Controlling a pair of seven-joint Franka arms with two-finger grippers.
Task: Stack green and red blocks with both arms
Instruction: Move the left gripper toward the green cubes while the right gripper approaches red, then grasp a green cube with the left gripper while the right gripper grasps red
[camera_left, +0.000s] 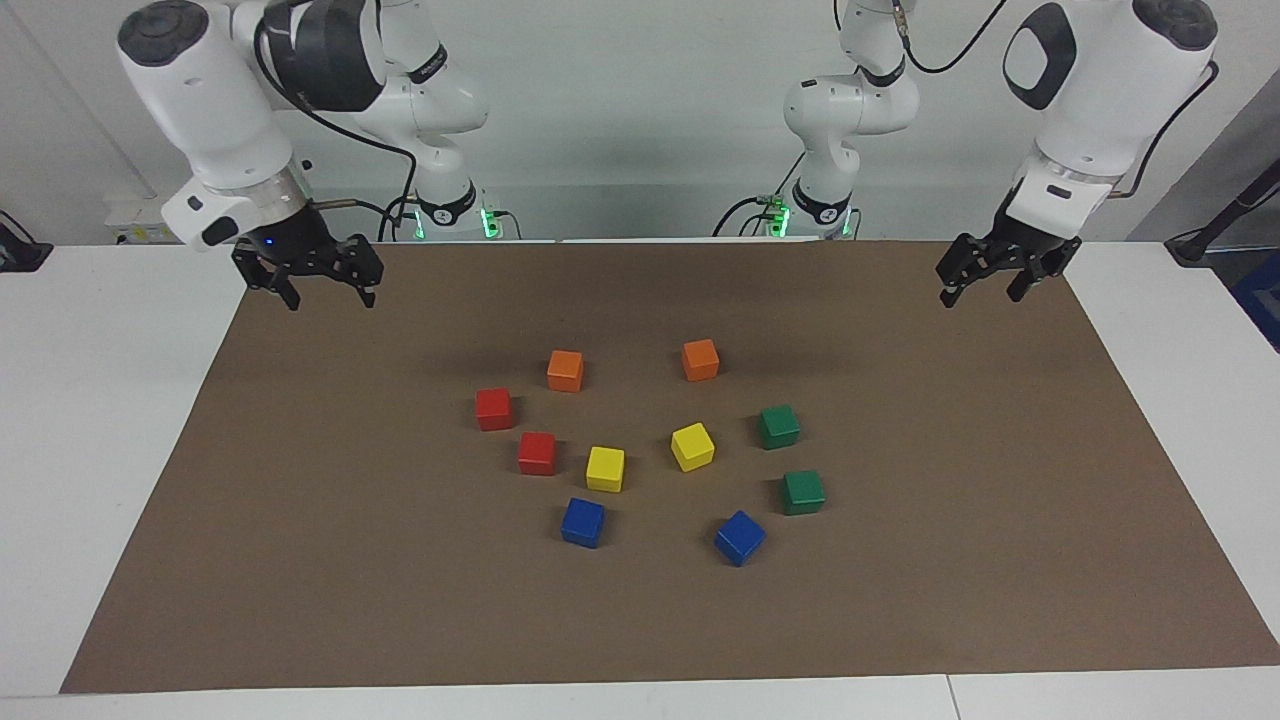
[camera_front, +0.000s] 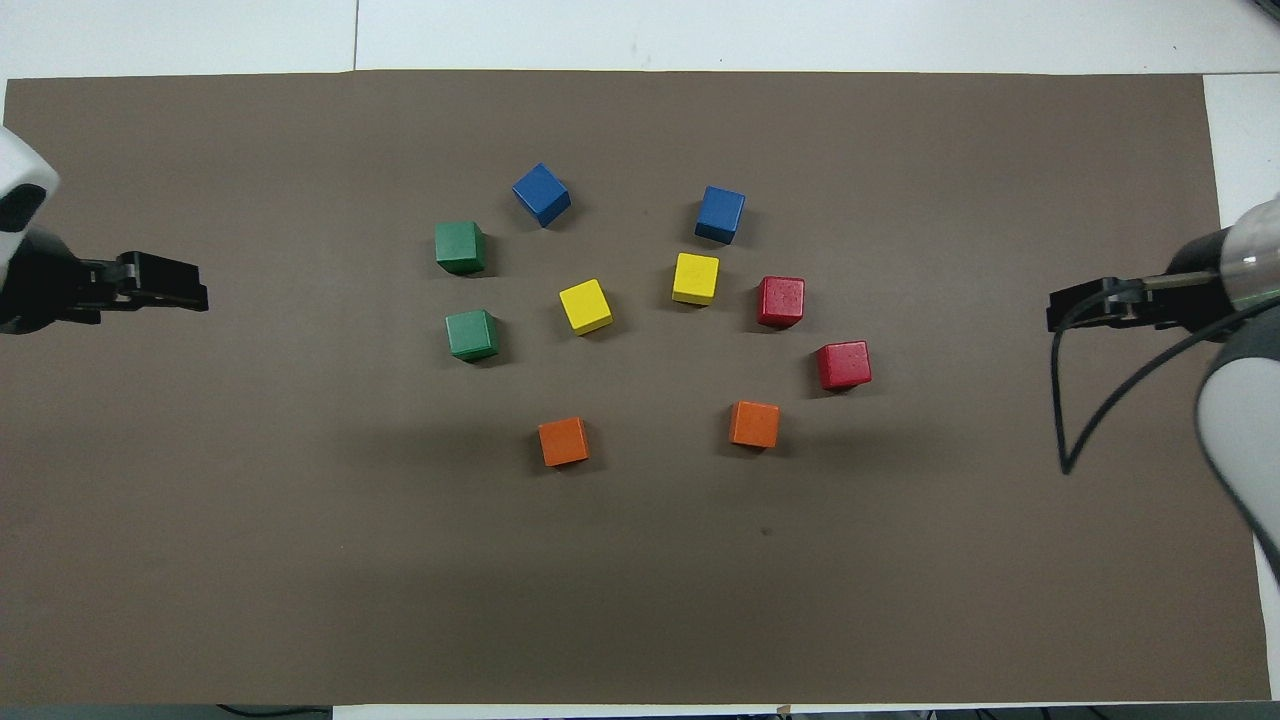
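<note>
Green blocks (camera_left: 779, 427) (camera_left: 803, 492) sitting on brown mat (camera_left: 300, 560) toward left arm's end, red blocks (camera_left: 494, 409) (camera_left: 537, 453) toward right arm's end, all unstacked. Left gripper (camera_left: 983, 283) hovering over mat's 2 o'clock corner in facing view, fingers spread, empty. Right gripper (camera_left: 330, 296) hovering over 10 o'clock corner, fingers spread, empty.

Bright red small plain cubes: 2, one (camera_left: 494, 409) nearer the robots than the other (camera_left: 537, 453).
Dark green small plain cubes: 2, one (camera_left: 778, 427) nearer the robots than the other (camera_left: 803, 492).
Orange small cubes: 2, one (camera_left: 565, 370) toward the right arm's end, one (camera_left: 700, 360) toward the left arm's end.
Yellow small cubes: 2, one (camera_left: 605, 469) beside the reds, one (camera_left: 692, 446) beside the greens.
Blue small cubes: 2, (camera_left: 583, 522) and (camera_left: 739, 537).
Cubes altogether: 10, none stacked.
Brown paper mats (camera_left: 300, 520): 1.
White tables (camera_left: 90, 420): 1.
White jointed robot arms: 2.
Small black two-finger grippers: 2, the left gripper (camera_left: 985, 281) and the right gripper (camera_left: 330, 287).
</note>
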